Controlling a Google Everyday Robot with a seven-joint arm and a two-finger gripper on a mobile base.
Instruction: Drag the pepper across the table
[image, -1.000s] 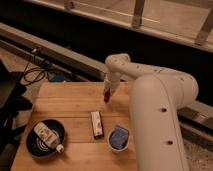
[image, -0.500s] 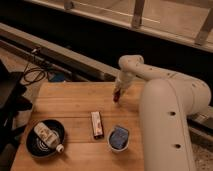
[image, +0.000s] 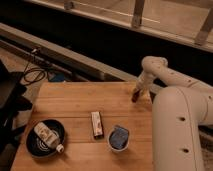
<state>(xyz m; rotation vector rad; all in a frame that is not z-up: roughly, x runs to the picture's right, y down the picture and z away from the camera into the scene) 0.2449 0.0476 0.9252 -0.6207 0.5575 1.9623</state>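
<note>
Since a second ago the hand (image: 135, 95) has travelled from mid-counter to the far right corner, taking the pepper (image: 135, 97) along — it is pinched in the hand's tips, dark red, low against the wood. Outward across the counter (image: 70, 102), well apart from it, lie the brown-and-white bar (image: 96, 124), a white cup with blue contents (image: 119, 138) just beside it, and — near left — a dark bowl (image: 46, 138).
</note>
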